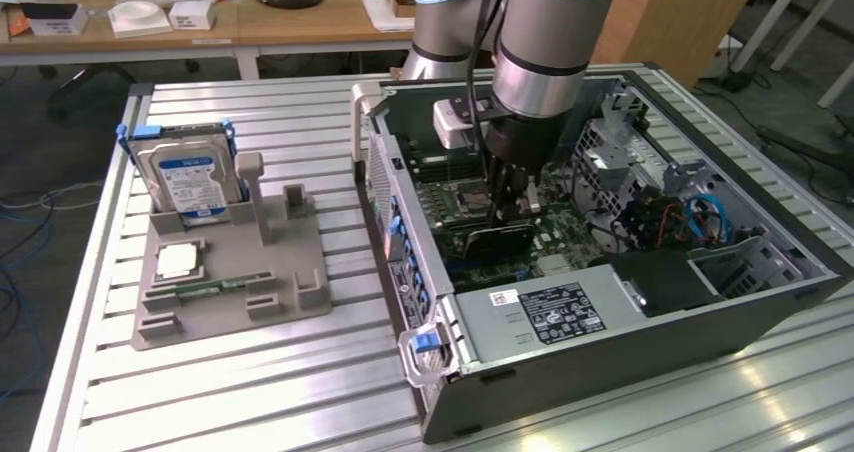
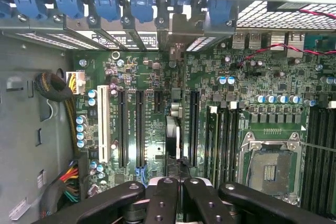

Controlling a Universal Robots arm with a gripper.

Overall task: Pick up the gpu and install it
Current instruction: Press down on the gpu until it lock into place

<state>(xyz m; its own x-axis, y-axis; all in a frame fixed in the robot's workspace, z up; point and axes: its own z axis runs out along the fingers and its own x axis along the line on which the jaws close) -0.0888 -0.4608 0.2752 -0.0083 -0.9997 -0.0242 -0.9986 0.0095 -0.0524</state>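
Black linkage fingers (image 2: 157, 203) of the claw (image 2: 176, 182) fill the lower edge of the wrist frame, pressed together on the thin black-faced gpu card (image 2: 173, 140), held edge-on. Card's long axis runs straight away from the claw, up the frame, in line with the long black expansion slots (image 2: 139, 124) on the green motherboard (image 2: 252, 77). It sits between two slots; whether its edge is in a slot or just above the board, cannot tell. Silver bracket end is hard to make out.

Exterior view: claw (image 1: 511, 212) and card (image 1: 487, 240) at frame centre, down inside the open black computer case (image 1: 641, 322). Grey arm (image 1: 554, 42) hides the board behind. Grey holder tray (image 1: 287, 292) with blue-labelled hard drive (image 1: 187, 177) at left on the slatted metal surface (image 1: 240, 392).
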